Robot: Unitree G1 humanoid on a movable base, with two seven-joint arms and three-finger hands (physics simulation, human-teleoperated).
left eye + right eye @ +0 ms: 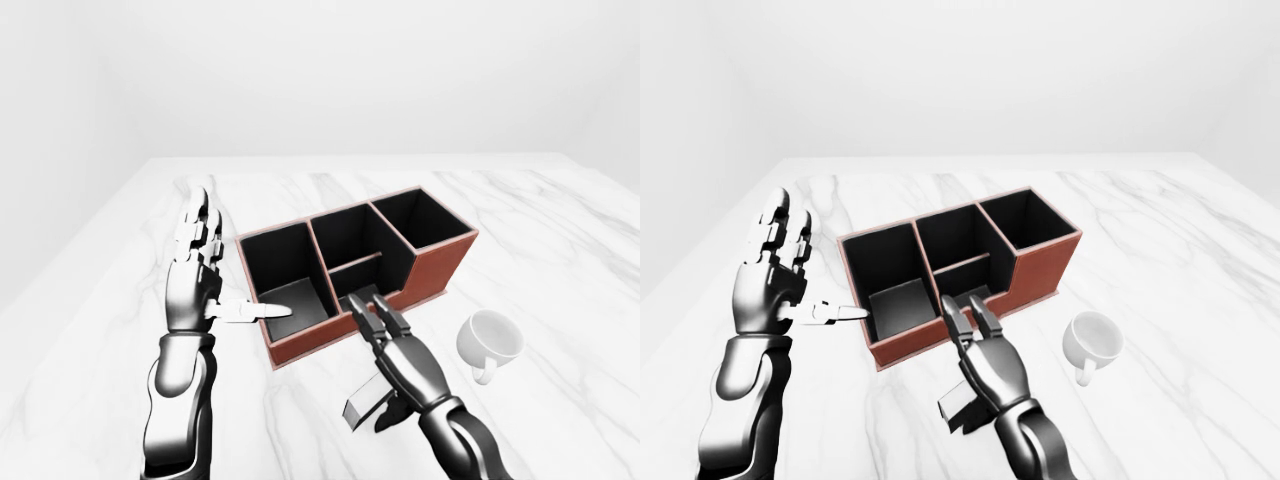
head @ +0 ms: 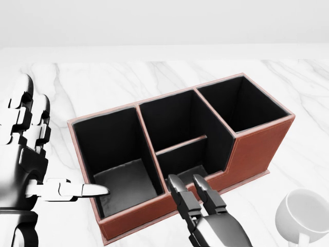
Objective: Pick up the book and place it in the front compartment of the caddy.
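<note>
The red-brown caddy (image 2: 254,149) with black insides stands at the middle of the head view. Its low compartment (image 2: 191,165) faces the bottom of that view. My right hand (image 1: 370,305) comes in from the bottom, with two fingers (image 2: 180,191) stretched straight, their tips at the caddy's near wall. A white book (image 1: 362,407) sticks out to the left under its palm, pinched from below by the thumb, and it also shows in the right-eye view (image 1: 955,403). My left hand (image 1: 232,258) is open, fingers up, thumb pointing at the caddy's left compartment.
A white mug (image 1: 490,340) stands on the white marble table (image 1: 560,230) to the right of my right hand. The table's left edge runs close to my left arm. Pale walls lie beyond the table.
</note>
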